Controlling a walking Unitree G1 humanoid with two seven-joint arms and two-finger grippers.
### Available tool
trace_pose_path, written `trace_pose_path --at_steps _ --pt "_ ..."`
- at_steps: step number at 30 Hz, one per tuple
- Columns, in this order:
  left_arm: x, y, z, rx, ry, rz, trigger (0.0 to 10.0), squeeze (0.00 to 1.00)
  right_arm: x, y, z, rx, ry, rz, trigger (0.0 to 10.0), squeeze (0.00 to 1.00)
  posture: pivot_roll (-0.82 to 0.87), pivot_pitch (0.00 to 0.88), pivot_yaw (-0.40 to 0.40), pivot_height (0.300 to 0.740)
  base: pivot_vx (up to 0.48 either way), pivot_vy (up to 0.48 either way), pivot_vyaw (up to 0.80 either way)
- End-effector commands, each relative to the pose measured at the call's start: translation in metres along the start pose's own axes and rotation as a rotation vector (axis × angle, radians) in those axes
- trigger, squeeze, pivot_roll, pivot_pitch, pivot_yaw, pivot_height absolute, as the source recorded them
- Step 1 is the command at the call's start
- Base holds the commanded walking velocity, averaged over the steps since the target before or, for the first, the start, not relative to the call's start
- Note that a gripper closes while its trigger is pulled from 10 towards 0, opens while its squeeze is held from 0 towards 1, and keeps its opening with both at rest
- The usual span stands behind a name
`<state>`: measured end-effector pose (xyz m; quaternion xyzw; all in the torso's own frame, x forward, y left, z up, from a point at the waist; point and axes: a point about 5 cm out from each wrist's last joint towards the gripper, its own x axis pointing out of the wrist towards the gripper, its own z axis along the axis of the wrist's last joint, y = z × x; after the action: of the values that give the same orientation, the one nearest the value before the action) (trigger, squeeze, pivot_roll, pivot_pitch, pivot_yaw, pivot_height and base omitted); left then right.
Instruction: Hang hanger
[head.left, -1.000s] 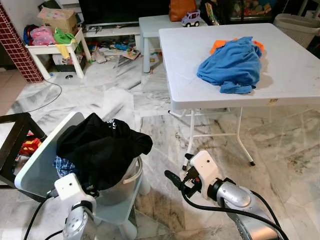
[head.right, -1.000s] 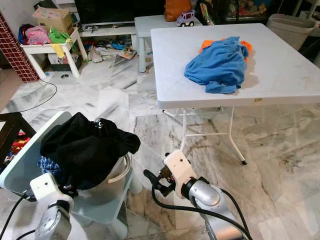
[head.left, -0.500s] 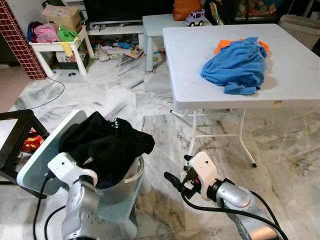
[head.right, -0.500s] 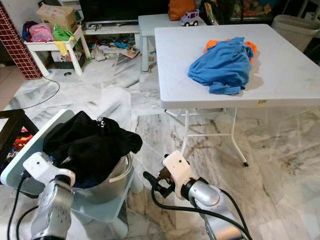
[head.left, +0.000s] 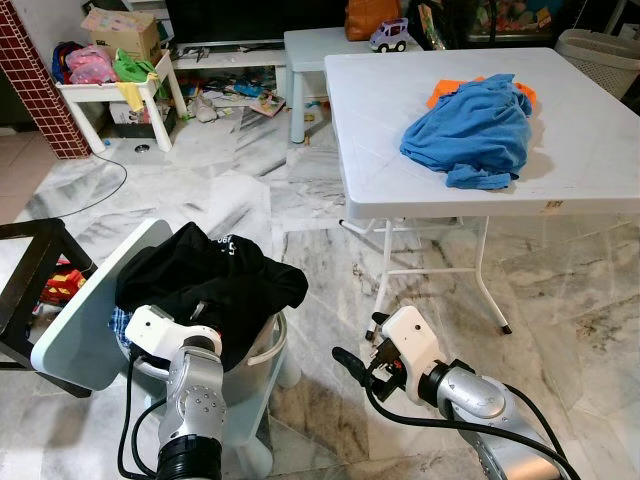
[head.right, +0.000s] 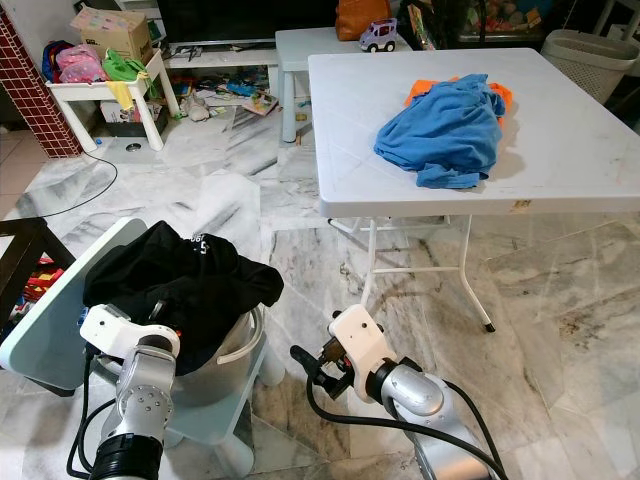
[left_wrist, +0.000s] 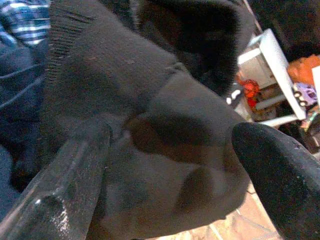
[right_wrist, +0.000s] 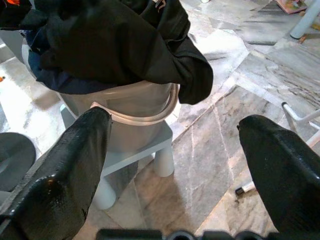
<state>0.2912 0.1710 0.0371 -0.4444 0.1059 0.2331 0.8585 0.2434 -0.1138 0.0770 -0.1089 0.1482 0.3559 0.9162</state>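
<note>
Left gripper (left_wrist: 170, 165) at the black garment (head.left: 205, 290) heaped in the grey tub (head.right: 235, 350), fingers spread with cloth between them, right gripper (right_wrist: 175, 165) low over marble floor (head.left: 330, 400), fingers wide apart, tub ahead of them, hanger not discernible.

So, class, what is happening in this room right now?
The robot stands over a grey bucket heaped with a black garment. Its left gripper is open and pressed against that black cloth. Its right gripper hangs open beside the bucket, holding nothing. A blue shirt lies on the white table.
</note>
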Motion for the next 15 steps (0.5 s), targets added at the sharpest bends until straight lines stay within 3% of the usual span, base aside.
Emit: trace_pose_path --at_steps 1,5,9,15 --pt "0.0 0.005 0.0 -0.022 -0.011 0.043 10.0 0.0 -0.003 -0.001 0.002 -0.007 -0.002 -0.003 10.0 0.0 -0.18 0.062 0.018 0.74 0.0 0.0 0.0" --pt "-0.006 0.008 0.004 -0.001 -0.022 0.051 10.0 0.0 -0.005 0.0 0.0 -0.007 0.005 -0.002 10.0 0.0 -0.18 0.065 0.02 0.74 0.0 0.0 0.0" --pt "-0.018 0.015 0.004 -0.041 -0.019 0.077 10.0 0.0 -0.003 0.001 -0.001 -0.004 0.006 0.002 10.0 0.0 -0.17 0.067 0.02 0.74 0.0 0.0 0.0" --pt "-0.017 0.032 -0.004 -0.09 0.0 0.123 10.0 0.0 -0.002 0.003 0.001 -0.007 0.004 0.019 10.0 0.0 -0.16 0.07 0.003 0.74 0.0 0.0 0.0"
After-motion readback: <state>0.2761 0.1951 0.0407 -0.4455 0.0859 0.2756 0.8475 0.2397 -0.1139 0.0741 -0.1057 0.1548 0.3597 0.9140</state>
